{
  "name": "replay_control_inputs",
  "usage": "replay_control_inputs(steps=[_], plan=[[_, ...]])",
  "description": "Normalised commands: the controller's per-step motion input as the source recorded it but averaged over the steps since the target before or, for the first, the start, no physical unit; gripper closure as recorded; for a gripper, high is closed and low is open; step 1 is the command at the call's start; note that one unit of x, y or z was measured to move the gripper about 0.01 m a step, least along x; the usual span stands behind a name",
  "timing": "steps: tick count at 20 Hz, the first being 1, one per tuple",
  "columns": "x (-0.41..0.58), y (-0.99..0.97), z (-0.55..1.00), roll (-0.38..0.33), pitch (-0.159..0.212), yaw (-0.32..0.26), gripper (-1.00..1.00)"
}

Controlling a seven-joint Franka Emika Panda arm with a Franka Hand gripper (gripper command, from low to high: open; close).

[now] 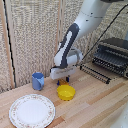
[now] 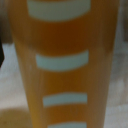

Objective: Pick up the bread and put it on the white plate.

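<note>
In the exterior view my gripper (image 1: 63, 79) hangs low over the wooden table, just behind the yellow bowl (image 1: 66, 92). Its short blue fingers (image 1: 67, 78) point down. A small orange-brown bit at the fingertips looks like the loaf (image 1: 60, 82), mostly hidden. The wrist view is filled by a blurred orange surface with pale curved stripes, very close to the camera, likely the loaf (image 2: 62, 82). No fingers show there, so I cannot tell whether the gripper is open or shut. The white dish (image 1: 32, 110) with a floral rim lies at the front of the exterior view's left, empty.
A blue cup (image 1: 38, 80) stands behind the dish on the exterior view's left. A black toaster oven (image 1: 113, 56) with a rack pulled out stands at the exterior view's right. A woven screen closes off the back.
</note>
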Motion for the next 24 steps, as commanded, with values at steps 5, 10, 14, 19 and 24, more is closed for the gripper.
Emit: replay_control_inputs(steps=[5, 10, 14, 19, 24], plan=[[0.107, 0.0, -0.02, -0.008, 0.027, 0.048, 1.0], [0.001, 0.0, 0.0, 0.0, 0.015, 0.0, 1.0], [-0.036, 0.01, 0.04, 0.0, -0.006, -0.035, 1.0], [0.002, 0.0, 0.51, 0.046, -0.041, -0.058, 1.0], [0.003, 0.0, 0.91, 0.072, -0.033, -0.143, 1.0]])
